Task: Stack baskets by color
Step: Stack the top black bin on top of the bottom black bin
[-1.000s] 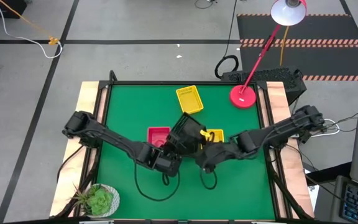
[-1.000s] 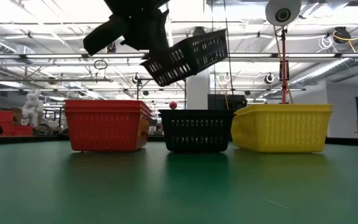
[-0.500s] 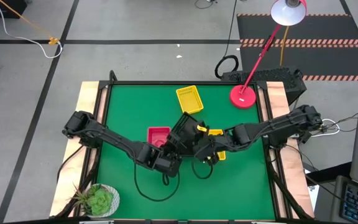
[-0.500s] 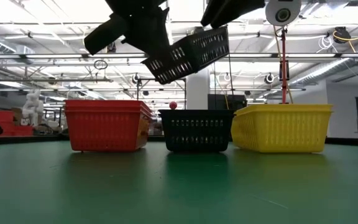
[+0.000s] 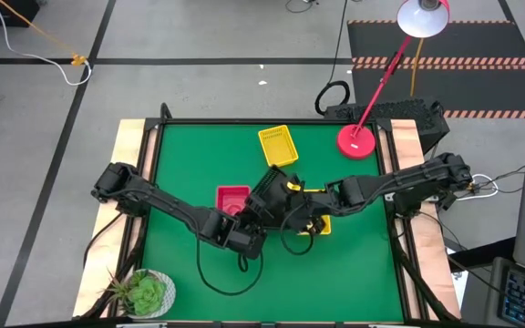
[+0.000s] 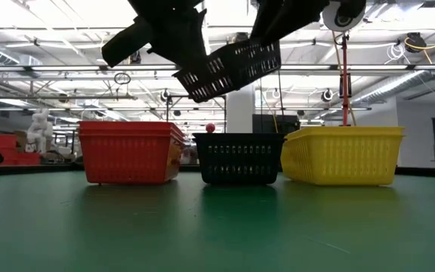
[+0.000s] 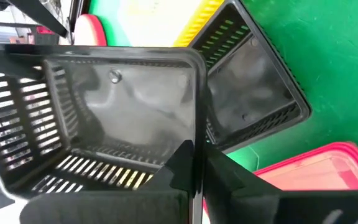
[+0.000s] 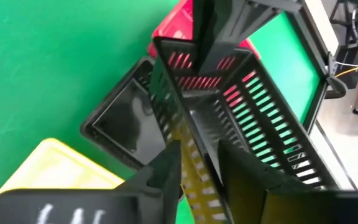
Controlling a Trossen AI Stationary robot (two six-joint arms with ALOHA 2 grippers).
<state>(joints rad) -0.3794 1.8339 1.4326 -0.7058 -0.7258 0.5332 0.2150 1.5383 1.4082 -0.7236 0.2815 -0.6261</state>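
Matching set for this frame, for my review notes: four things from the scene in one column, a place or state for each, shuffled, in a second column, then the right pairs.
Things:
1. lifted black basket
2. black basket on the table
3. red stack
4. lone yellow basket

Places or states:
A. apart from the row, toward the table's far edge by the lamp base
B. in the low view, standing between red and yellow
C. tilted in the air, a wall pinched by the left gripper
D. at the row's end on the left arm's side

Pairs: 1-C, 2-B, 3-D, 4-A
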